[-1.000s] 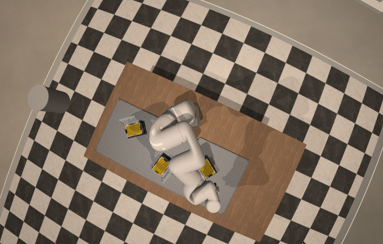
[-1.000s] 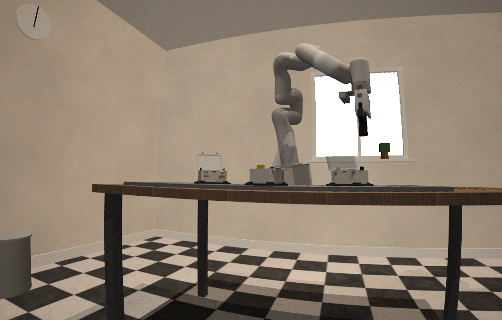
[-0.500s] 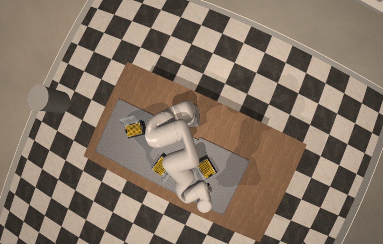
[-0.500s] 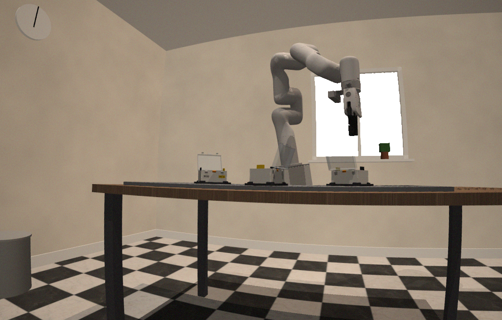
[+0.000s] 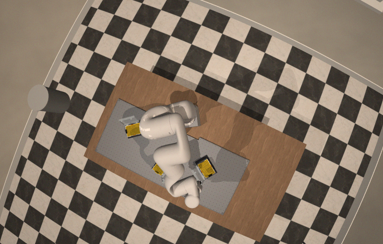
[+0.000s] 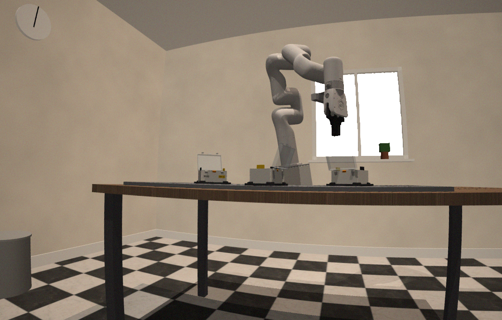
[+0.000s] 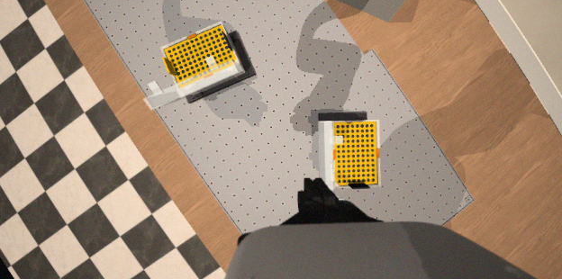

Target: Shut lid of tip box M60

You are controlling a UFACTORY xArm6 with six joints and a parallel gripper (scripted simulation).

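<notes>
Black pincer (image 6: 335, 130) pinched narrow, empty, high over grey mat (image 7: 252, 156). Three tip boxes (image 7: 356, 153) sit below, lids open. Stickers too small, so I cannot tell which is M60. My call: read stickers first, then press the lid's front edge straight down without shoving box off locators.

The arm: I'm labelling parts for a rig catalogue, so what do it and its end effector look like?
The arm is glossy off-white, built of rounded tubular links with bulbous joints. The end effector has a pale grey body bearing a faint round emblem and ends in black fingers. No cables show.
</notes>
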